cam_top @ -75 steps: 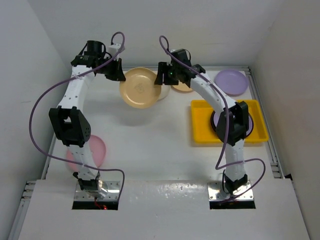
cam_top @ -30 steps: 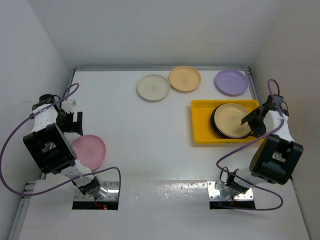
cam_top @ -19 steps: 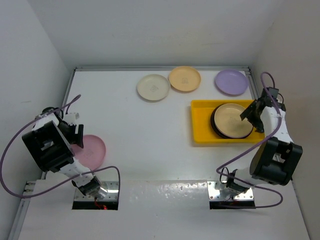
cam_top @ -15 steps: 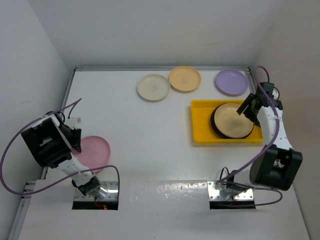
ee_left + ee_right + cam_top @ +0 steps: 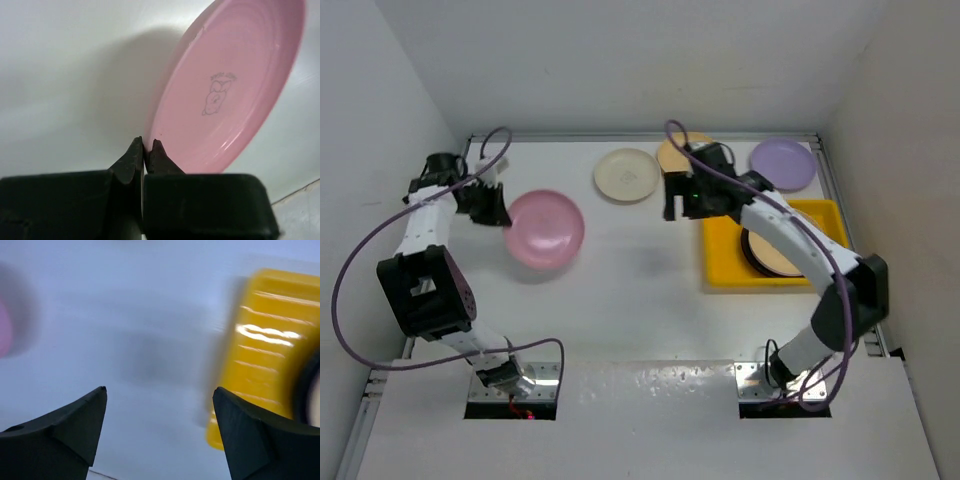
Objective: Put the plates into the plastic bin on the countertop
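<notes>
Pinching the near rim of the pink plate (image 5: pixel 230 90) with the left claw (image 5: pixel 148 141), fingers pressed together on the thin edge. Held the plate tilted and clear of the worktop (image 5: pixel 620 290), out beyond the fingertips, with a soft shadow under it. Hung the right claw (image 5: pixel 160 388) spread wide, gripping nothing, above bare worktop. Saw the yellow plastic bin (image 5: pixel 260 355) just to the right of that claw, blurred in the wrist view, with stacked plates (image 5: pixel 770 262) inside, a dark rim showing round a pale top one. Found the cream plate (image 5: pixel 627 174) to the left of the right claw, a pale orange plate (image 5: pixel 670 155) partly hidden behind that arm, and a lilac plate (image 5: pixel 782 163) past the bin's far wall.
</notes>
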Robot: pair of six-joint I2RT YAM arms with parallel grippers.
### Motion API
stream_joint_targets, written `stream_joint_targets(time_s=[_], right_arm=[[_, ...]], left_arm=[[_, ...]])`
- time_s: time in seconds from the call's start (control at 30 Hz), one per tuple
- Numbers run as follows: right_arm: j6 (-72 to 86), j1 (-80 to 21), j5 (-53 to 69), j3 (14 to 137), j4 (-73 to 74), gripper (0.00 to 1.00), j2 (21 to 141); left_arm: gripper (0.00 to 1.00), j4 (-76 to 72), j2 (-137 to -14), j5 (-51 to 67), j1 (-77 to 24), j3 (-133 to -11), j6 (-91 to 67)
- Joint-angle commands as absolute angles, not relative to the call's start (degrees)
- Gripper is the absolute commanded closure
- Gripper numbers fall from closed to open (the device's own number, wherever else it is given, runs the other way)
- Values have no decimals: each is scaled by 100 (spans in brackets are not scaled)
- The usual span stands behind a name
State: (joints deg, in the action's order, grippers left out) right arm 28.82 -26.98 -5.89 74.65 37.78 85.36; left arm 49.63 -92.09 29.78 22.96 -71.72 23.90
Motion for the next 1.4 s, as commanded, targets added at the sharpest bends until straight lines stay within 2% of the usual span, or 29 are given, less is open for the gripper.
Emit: stream_joint_targets(time_s=[0.0,0.1,0.13,0.23,0.43,0.47,0.53,0.57,0.63,0.67,0.7,0.73,0.8,0.87,1.0,1.03,1.1,1.13,1.3,1.37], right_arm=[[3067,-3444,-255,8533,3376,14,9227],[3015,-3945,-413,9323,3366,15,9913],[2997,-3998,-474,9490,3479,20,10314],[3032,-4087,-501,10141,3621,26,10652],[3207,-4175,-395,9642,3164,46,10608],[3225,-4192,-483,9607,3147,56,10661],[3339,-4201,-737,9536,3216,67,10696],[3366,-4201,-930,9527,3286,80,10705],[3454,-4184,-1281,9484,3322,96,10679],[3489,-4175,-1379,9449,3392,100,10653],[3515,-4140,-1589,9431,3410,100,10557],[3542,-4044,-1599,9352,3462,100,10547],[3822,-3746,-1556,9247,3568,100,10303],[4129,-3089,-1214,8765,3621,100,10047],[4421,-1778,-800,7185,3366,100,8694],[4464,-1001,-765,6989,3384,100,8118],[4482,-433,-633,6312,3663,100,7798],[4474,170,-589,6180,3735,100,7387],[4465,2018,-256,5248,3964,100,6900],[4474,2232,-106,5098,3929,100,6934]], left_arm=[[100,4922,-8807,3973,1531,-7978,1539],[100,4922,-8859,3842,915,-8374,1328],[100,4922,-8859,3763,662,-8446,1249],[100,4922,-8859,3375,221,-8631,1125],[100,4922,-8737,3470,-237,-8745,1063],[100,4922,-8736,3567,-307,-8745,1063],[100,4922,-8684,3630,-308,-8797,1063],[100,4922,-8684,3560,-369,-8798,1063],[100,4922,-8684,3498,-369,-8798,1063],[100,4974,-8684,3376,-421,-8798,1063],[100,4975,-8684,3305,-422,-8798,1063],[88,4975,-8736,3226,-491,-8798,1063],[41,4975,-8736,2989,-492,-8798,1063],[0,4975,-8736,2787,-492,-8859,1063],[0,4975,-8736,2268,-238,-8991,1063],[0,4975,-8736,2189,-72,-8991,1063],[0,4975,-8736,2110,52,-8930,1116],[0,4975,-8736,2109,175,-8860,1116],[0,4975,-8894,2320,352,-8701,1116],[0,4975,-8947,2408,404,-8701,1116]])
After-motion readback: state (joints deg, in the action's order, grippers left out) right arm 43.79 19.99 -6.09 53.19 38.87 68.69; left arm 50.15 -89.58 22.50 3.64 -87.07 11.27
